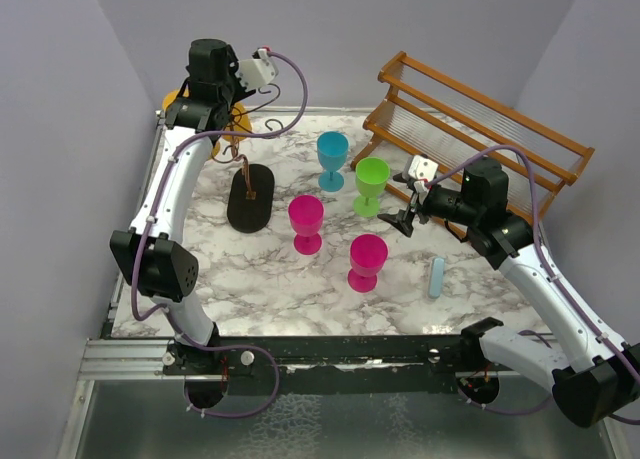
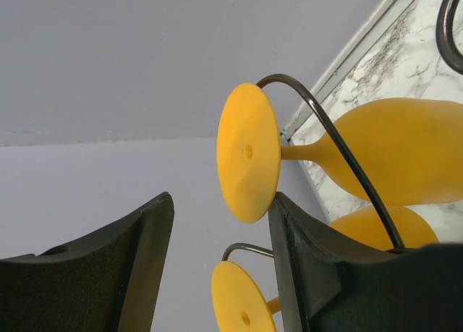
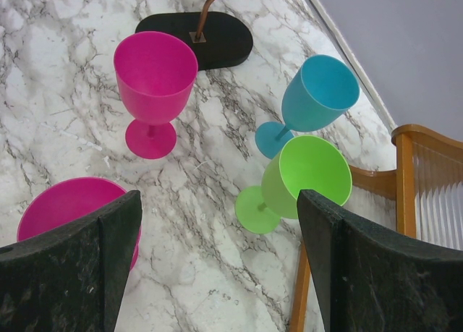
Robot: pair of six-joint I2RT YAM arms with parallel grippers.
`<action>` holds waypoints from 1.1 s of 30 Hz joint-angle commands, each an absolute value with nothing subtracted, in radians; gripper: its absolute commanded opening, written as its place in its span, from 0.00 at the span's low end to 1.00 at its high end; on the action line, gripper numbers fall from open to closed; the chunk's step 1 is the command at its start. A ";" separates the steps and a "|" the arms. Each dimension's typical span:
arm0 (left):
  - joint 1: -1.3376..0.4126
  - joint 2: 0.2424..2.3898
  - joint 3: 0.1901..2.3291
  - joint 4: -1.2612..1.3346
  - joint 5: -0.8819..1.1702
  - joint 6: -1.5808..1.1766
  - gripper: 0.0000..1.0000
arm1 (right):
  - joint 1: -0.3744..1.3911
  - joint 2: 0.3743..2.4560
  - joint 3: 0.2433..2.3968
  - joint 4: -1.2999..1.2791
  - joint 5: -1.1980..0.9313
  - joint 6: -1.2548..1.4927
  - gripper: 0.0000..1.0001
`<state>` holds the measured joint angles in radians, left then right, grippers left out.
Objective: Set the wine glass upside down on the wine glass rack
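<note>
The wire wine glass rack stands on a black oval base (image 1: pixel 249 199), with a curled arm (image 1: pixel 275 129) showing. In the left wrist view a yellow wine glass (image 2: pixel 405 147) hangs upside down on a wire arm (image 2: pixel 340 147). Its foot (image 2: pixel 248 152) is just beyond my left gripper (image 2: pixel 221 227), beside the right finger (image 2: pixel 307 267). The jaws are open and clamp nothing. A second yellow glass foot (image 2: pixel 242 299) hangs lower on another arm. My left gripper (image 1: pixel 212 107) is at the rack's top. My right gripper (image 3: pixel 217 260) is open and empty above the table, near the green glass (image 3: pixel 304 176).
A blue glass (image 1: pixel 332 159), a green glass (image 1: pixel 371 184) and two magenta glasses (image 1: pixel 306 222) (image 1: pixel 366 261) stand upright on the marble table. A brown wooden slatted rack (image 1: pixel 480 129) is at the back right. A small light-blue object (image 1: pixel 436 277) lies near my right arm.
</note>
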<state>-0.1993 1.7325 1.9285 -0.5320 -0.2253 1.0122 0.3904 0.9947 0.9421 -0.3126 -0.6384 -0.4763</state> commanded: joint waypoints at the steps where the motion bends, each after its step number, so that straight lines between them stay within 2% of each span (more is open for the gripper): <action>1: -0.195 1.702 1.937 -0.587 -0.202 1.006 0.58 | 0.386 0.993 0.933 -0.299 -0.640 -0.484 0.88; 11: -0.152 1.669 1.947 -0.631 -0.170 1.032 0.57 | 0.385 0.996 0.934 -0.300 -0.642 -0.482 0.88; 24: -0.118 1.613 1.948 -0.710 -0.032 1.033 0.57 | 0.383 1.006 0.933 -0.301 -0.643 -0.482 0.88; 33: -0.117 1.515 1.895 -0.647 -0.013 0.979 0.58 | 0.379 1.012 0.935 -0.286 -0.630 -0.466 0.88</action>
<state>-0.1196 1.6005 1.9182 -0.6899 -0.0605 1.0245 0.3885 1.0046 0.9413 -0.3126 -0.6384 -0.4759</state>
